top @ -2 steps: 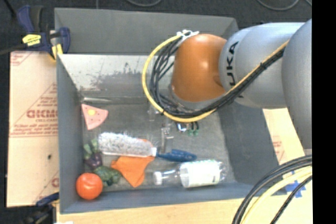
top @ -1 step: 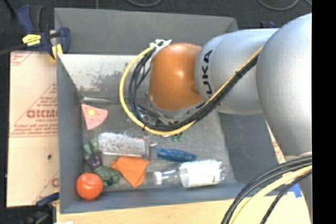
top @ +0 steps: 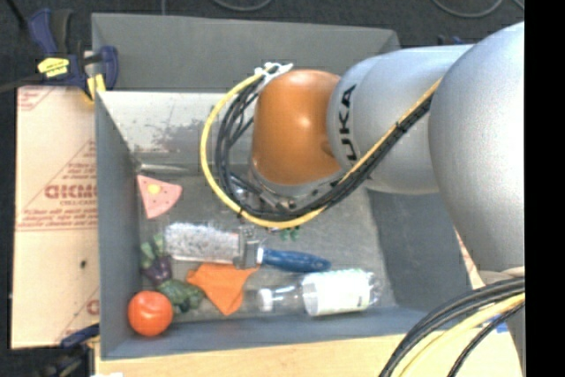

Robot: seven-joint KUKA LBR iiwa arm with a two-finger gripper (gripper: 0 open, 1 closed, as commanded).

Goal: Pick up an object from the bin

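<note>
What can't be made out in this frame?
- Green thing, camera view: mostly under the orange wrist cover; kind unclear.
- Right end of the bin, camera view: hidden by the arm.

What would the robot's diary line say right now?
arm: over bin middle | nearest: blue-handled brush | also: pink wedge, bottle, tomato | held: cannot tell

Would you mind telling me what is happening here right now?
A KUKA arm reaches into the grey bin from the right. Its claw is low over the middle, at a blue-handled brush. Nothing is visibly held. An orange cloth, a clear bottle and toy fruit lie along the near wall.
</note>
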